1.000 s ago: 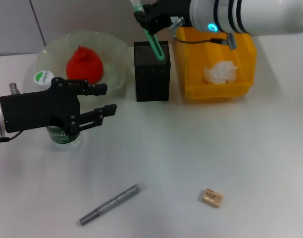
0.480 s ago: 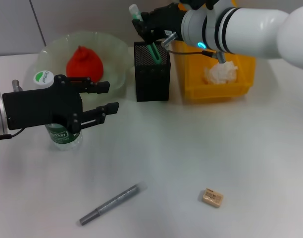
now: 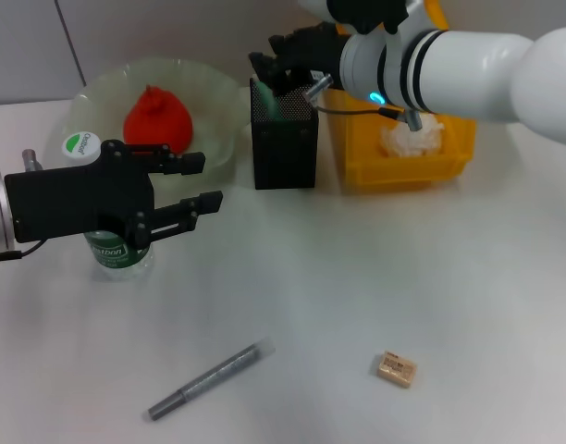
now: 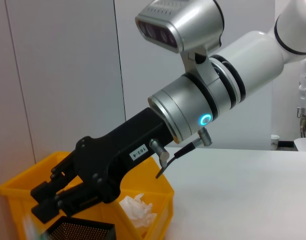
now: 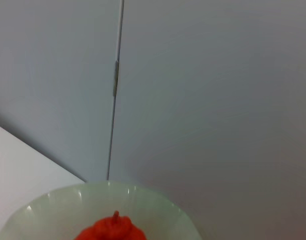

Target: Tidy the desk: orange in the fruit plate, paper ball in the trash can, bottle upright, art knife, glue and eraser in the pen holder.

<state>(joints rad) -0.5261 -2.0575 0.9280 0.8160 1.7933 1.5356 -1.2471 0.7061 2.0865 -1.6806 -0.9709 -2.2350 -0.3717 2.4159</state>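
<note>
Left first: left gripper (image 3: pixel 198 183) hangs mid-left of the frame, fingers spread, gripping nothing, in front of the upright bottle (image 3: pixel 105 242). Orange (image 3: pixel 157 117) sits in the fruit plate (image 3: pixel 218 102), upper left. Glue (image 3: pixel 205 380) lies on the desk (image 3: pixel 375 268), bottom centre-left. Pen holder (image 3: pixel 283 139) upper centre, something mint-green, likely the art knife (image 3: pixel 285 104), showing inside. Right gripper (image 3: pixel 276 67) just above its rim; it's slightly parted. Eraser (image 3: pixel 395 368) lower right of centre. Paper ball (image 3: pixel 409 134) in the trash can (image 3: pixel 408 162), upper right.
</note>
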